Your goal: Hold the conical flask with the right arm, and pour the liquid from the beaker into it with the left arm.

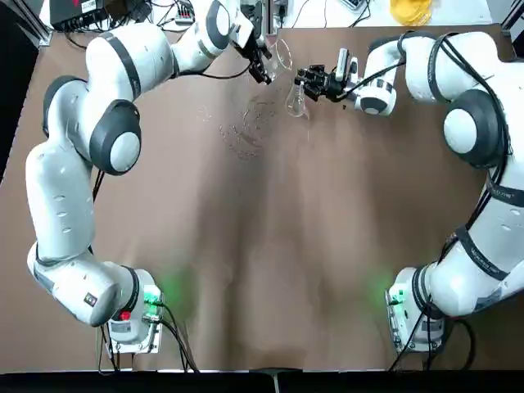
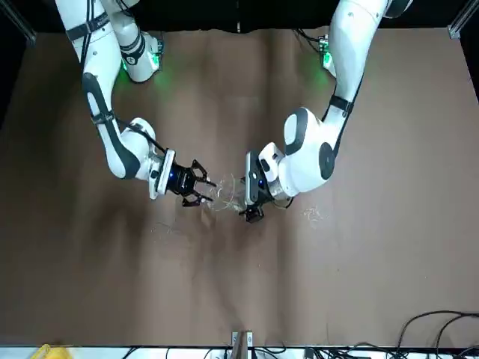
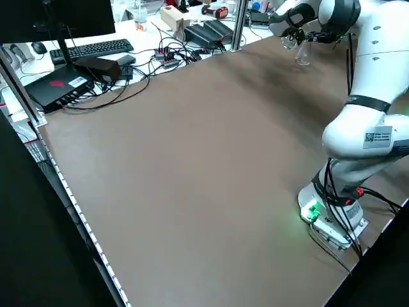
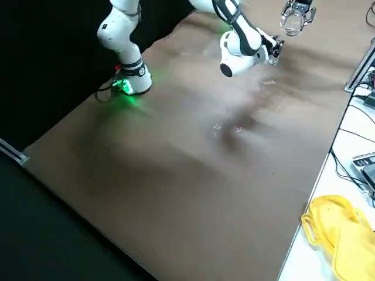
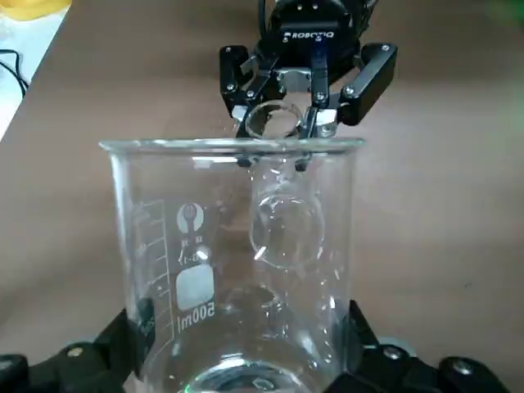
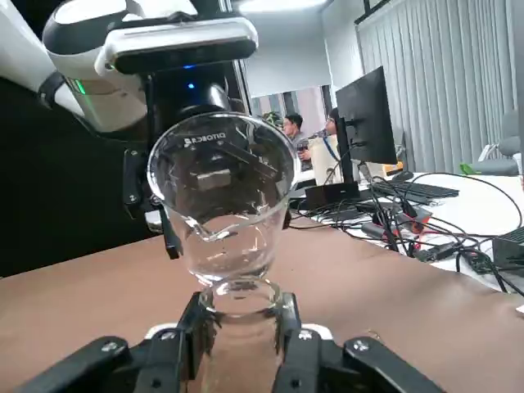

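While both vessels are in the air, aim is the main worry. Left gripper, beyond the table's middle, has its jaws closed in on the sides of the beaker, which tips its mouth towards the flask side. Right gripper, facing it, pinches the conical flask by the neck, its round body hanging below those jaws.

Likeliest trouble: a spill. The beaker's wide rim sits over a narrow neck, so liquid could run down the flask's outside if the lip lands off-centre or the tilt comes too fast. Glass could also knock glass — lip and neck look very near in the right wrist view; whether they touch, I cannot tell. Smooth walls might slip or turn in either pinch, more so if wet.

In the way: the right jaws flank the neck, leaving little side room for the lip. Beneath and robot-side of the jaws, clear spots, probably droplets, on the brown tabletop. Beyond the left jaws, a metal post by the table's far edge; past the right jaws, a yellow item — neither seems to block the pour.
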